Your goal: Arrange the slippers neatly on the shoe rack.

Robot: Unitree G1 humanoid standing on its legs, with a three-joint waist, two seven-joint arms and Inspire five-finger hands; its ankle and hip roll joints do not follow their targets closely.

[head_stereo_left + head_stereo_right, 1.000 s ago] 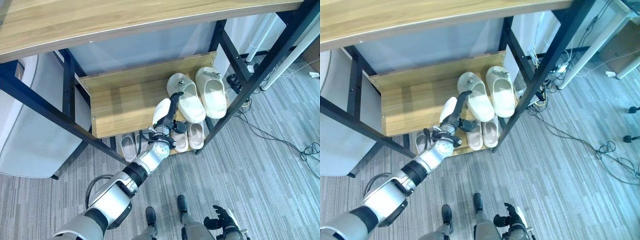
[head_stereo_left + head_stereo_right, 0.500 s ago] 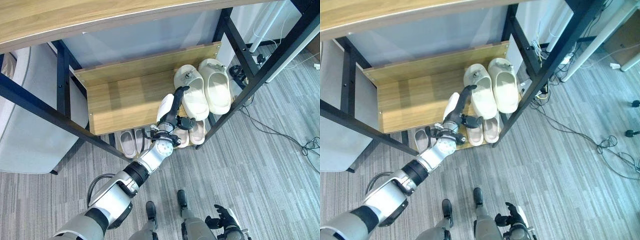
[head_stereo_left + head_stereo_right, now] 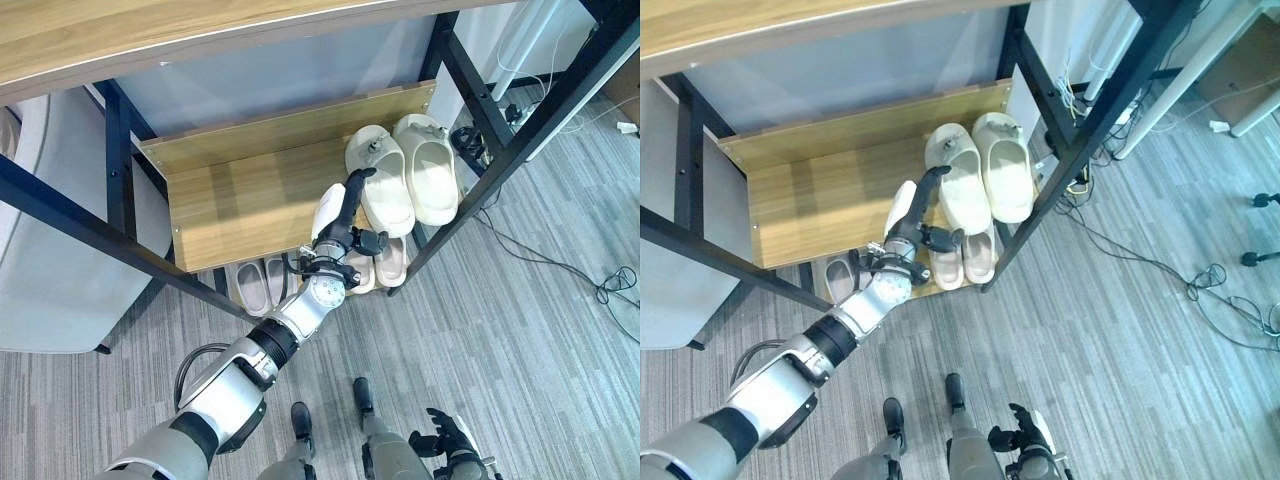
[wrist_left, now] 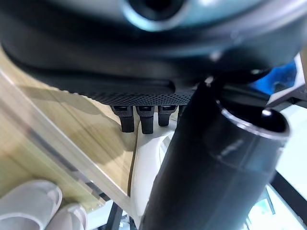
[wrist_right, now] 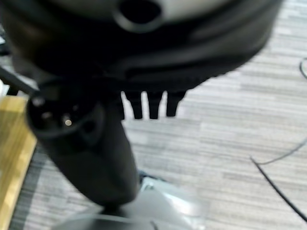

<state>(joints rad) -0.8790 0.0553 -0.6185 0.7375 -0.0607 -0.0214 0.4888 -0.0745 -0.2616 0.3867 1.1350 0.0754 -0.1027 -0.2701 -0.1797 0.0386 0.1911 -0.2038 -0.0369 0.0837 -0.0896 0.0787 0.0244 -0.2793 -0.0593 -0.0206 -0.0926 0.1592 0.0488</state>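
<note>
Two cream slippers lie side by side at the right end of the rack's wooden shelf (image 3: 240, 200): the left slipper (image 3: 385, 190) and the right slipper (image 3: 428, 172). My left hand (image 3: 336, 225) reaches over the shelf's front edge, open, its straight fingers (image 3: 355, 186) resting against the left slipper's outer side. In the left wrist view its fingers (image 4: 140, 118) point at that cream slipper (image 4: 144, 165). My right hand (image 3: 447, 443) hangs low over the floor, open and idle.
On the lower shelf sit a beige pair (image 3: 378, 268) and a grey pair (image 3: 255, 288). Black frame posts (image 3: 515, 135) bound the rack on the right, and a wooden top board (image 3: 150, 35) overhangs it. Cables (image 3: 605, 290) trail on the floor at right.
The whole view has shifted a little. My left hand stays against the left cream slipper; the slipper now lies more parallel to its mate.
</note>
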